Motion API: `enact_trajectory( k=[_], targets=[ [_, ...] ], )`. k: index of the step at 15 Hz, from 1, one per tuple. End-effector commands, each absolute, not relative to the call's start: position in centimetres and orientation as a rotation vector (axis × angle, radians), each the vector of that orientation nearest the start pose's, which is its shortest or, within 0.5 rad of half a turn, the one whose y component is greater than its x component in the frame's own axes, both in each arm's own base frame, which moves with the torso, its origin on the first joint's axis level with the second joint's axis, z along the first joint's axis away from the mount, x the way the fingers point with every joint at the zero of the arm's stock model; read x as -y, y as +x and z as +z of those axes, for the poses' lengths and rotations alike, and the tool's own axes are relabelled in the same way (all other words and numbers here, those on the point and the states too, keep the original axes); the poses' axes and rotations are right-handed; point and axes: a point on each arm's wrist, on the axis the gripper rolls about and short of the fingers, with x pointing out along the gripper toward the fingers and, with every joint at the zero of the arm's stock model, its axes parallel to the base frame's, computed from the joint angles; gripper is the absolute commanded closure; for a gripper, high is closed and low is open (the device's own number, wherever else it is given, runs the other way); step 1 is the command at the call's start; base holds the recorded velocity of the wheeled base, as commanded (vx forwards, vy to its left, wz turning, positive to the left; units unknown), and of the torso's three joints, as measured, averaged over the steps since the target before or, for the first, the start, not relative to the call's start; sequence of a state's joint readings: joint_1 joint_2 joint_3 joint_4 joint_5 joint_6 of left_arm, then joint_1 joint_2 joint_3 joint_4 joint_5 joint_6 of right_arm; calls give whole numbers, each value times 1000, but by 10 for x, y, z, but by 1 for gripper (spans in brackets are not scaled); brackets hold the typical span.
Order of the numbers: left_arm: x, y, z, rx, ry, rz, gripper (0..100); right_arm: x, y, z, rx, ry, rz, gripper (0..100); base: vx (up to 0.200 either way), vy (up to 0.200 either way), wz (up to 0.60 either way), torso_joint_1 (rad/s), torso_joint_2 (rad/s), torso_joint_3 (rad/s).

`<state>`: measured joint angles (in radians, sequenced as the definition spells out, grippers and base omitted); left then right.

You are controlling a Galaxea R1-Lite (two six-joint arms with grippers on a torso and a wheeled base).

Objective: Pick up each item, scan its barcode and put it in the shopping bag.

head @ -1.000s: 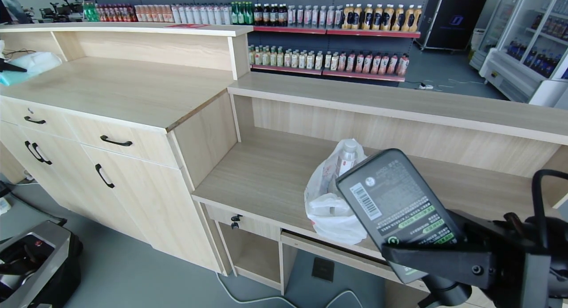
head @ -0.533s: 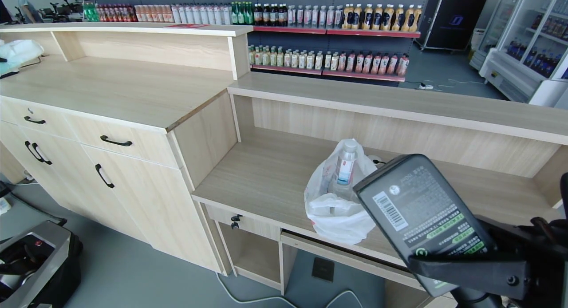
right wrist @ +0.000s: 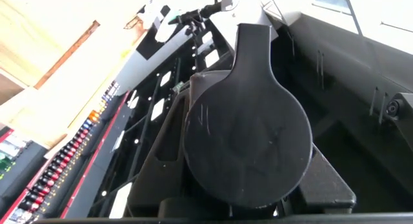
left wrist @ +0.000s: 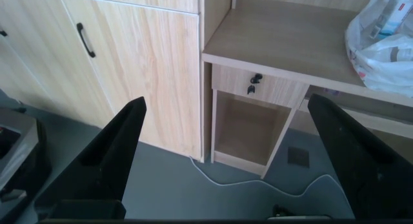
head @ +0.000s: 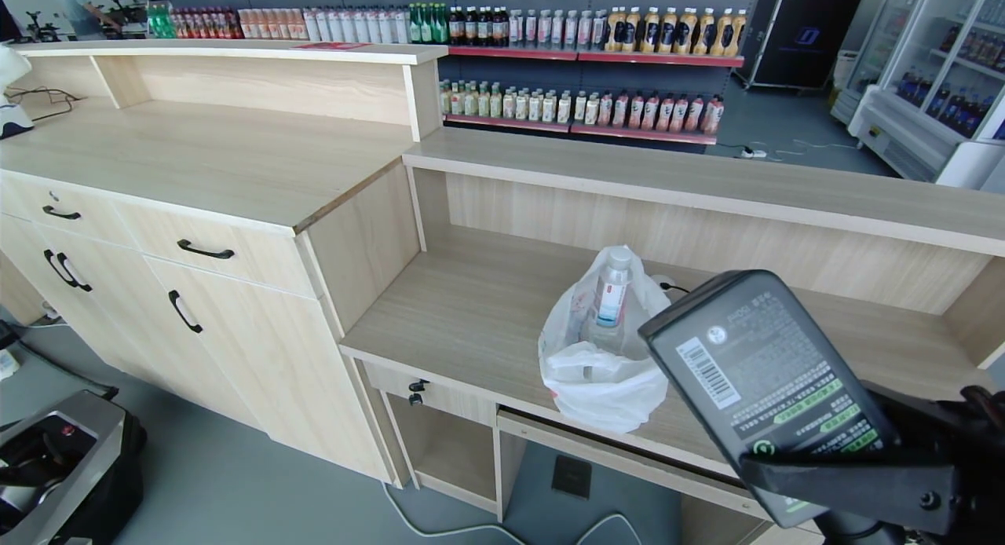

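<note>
Only the black package (head: 773,388) has drifted right: left hand (left wrist: 226,99) hangs wide and empty, bag (head: 601,372) sits on the counter (head: 471,309), right hand (head: 816,482) clamps the black package right of it, barcode up, so likely scanning, then swinging left over the bag.

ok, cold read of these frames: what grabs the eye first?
The dark flat package stands out first. It is close to the head camera at lower right, barcode facing the camera, clamped in the right gripper. Just behind it a white shopping bag sits on the lower counter with a clear bottle upright inside. The left gripper hangs open above the floor.
</note>
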<state>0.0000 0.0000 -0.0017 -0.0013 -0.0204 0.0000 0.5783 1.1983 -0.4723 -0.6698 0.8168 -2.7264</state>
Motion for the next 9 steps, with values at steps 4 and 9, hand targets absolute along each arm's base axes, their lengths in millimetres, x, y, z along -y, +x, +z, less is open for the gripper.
enact_trajectory(
  k=[4, 9],
  targets=[
    [0, -23, 76, 3, 0, -20, 0, -106, 132, 215, 1792, -2131, 458, 100, 0, 0, 0, 0, 0, 0],
    [0, -23, 76, 3, 0, -20, 0, -105, 131, 214, 1812, -2115, 464, 100, 0, 0, 0, 0, 0, 0]
  ],
)
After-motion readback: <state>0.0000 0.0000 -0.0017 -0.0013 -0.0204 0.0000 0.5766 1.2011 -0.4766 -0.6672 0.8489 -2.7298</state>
